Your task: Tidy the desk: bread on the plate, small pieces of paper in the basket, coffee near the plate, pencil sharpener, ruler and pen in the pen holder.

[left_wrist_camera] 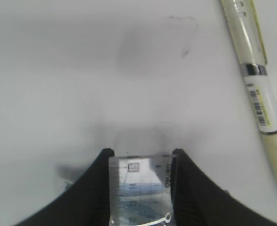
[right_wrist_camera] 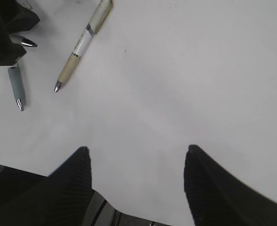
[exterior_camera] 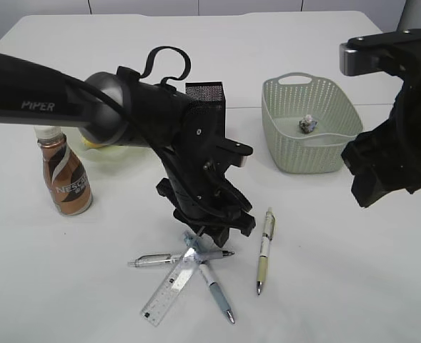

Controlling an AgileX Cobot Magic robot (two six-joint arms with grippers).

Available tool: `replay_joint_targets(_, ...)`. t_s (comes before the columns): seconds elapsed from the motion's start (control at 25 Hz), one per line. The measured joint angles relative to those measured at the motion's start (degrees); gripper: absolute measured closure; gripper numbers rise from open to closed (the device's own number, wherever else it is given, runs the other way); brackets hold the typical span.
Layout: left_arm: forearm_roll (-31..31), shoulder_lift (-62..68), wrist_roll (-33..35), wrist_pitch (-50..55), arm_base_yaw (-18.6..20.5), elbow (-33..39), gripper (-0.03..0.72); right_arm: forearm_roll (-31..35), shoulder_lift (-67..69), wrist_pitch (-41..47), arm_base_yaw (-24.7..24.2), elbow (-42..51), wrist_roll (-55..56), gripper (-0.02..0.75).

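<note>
Ruler (left_wrist_camera: pixel 140 188), lying toward the bench's (exterior_camera: pixel 353 271) near edge, is what I've got my left pincer (exterior_camera: pixel 211 230) clamped across; next I lift it to the pen holder (exterior_camera: pixel 206 96), right pincer (right_wrist_camera: pixel 136 181) idling open.

Black arms (exterior_camera: pixel 160 114), white PIPER lettering (exterior_camera: pixel 38 106), looped cable (exterior_camera: pixel 164 61)
</note>
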Motion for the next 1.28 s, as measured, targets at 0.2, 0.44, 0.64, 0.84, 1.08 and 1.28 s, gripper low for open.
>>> replay_joint_targets(0.2,0.2,-0.4,0.0,0.2,0.0,-0.2,0.427,0.0,0.0,0.0,0.0,0.0,0.0,0.252)
replay_joint_targets(0.44,0.5,-0.4,0.0,4.3,0.0,-4.3,0.427,0.0,0.0,0.0,0.0,0.0,0.0,0.253)
replay_joint_targets(0.64,0.9,-0.4,0.0,8.5,0.0,-8.3,0.427,0.0,0.0,0.0,0.0,0.0,0.0,0.253)
replay_joint_targets(0.84,1.9,-0.4,0.0,12.2,0.0,-12.8,0.427,0.0,0.0,0.0,0.0,0.0,0.0,0.253)
replay_joint_targets(1.08,6.2,-0.4,0.0,14.0,0.0,-18.9,0.427,0.0,0.0,0.0,0.0,0.0,0.0,0.253)
replay_joint_targets(1.28,9.1,-0.4,0.0,14.0,0.0,-24.1,0.427,0.0,0.0,0.0,0.0,0.0,0.0,0.253)
